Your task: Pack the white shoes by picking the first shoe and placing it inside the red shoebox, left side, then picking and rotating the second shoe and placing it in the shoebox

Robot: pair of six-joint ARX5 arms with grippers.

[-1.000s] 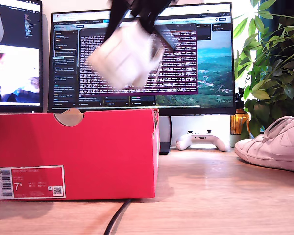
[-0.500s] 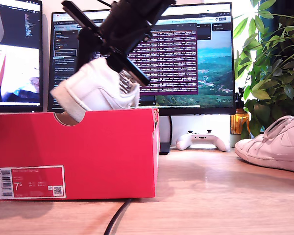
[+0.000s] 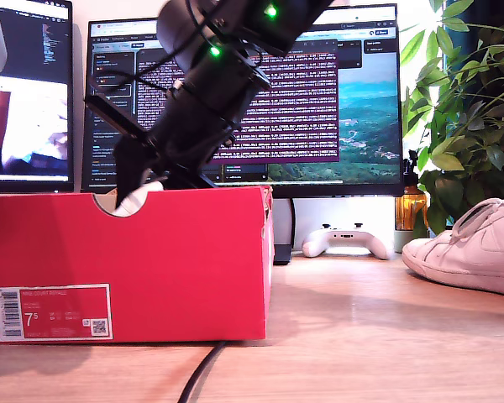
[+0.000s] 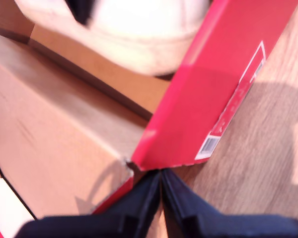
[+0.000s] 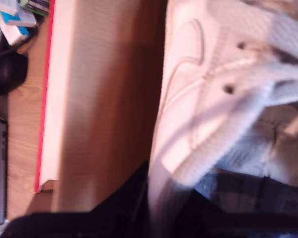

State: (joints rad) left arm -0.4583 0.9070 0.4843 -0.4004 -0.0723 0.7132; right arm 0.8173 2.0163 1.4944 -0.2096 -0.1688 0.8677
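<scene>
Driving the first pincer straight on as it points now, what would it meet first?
Likely the red shoebox: my first pincer, shut, points at its near corner, though depth is unclear. The white shoe lies beyond, inside.

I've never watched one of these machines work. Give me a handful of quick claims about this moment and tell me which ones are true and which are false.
1. A shoe is being lowered into the red shoebox. True: my second gripper grips it at the collar, inside the box.
2. Both white shoes are packed. False: the other white shoe sits on the desk at the exterior view's right.
3. My first gripper holds a shoe. False: its jaws are closed on nothing, outside the box's corner.
4. A white game controller lies under the monitor. True.
5. The box's barcode label reads 9. False: it reads 7.5.
</scene>
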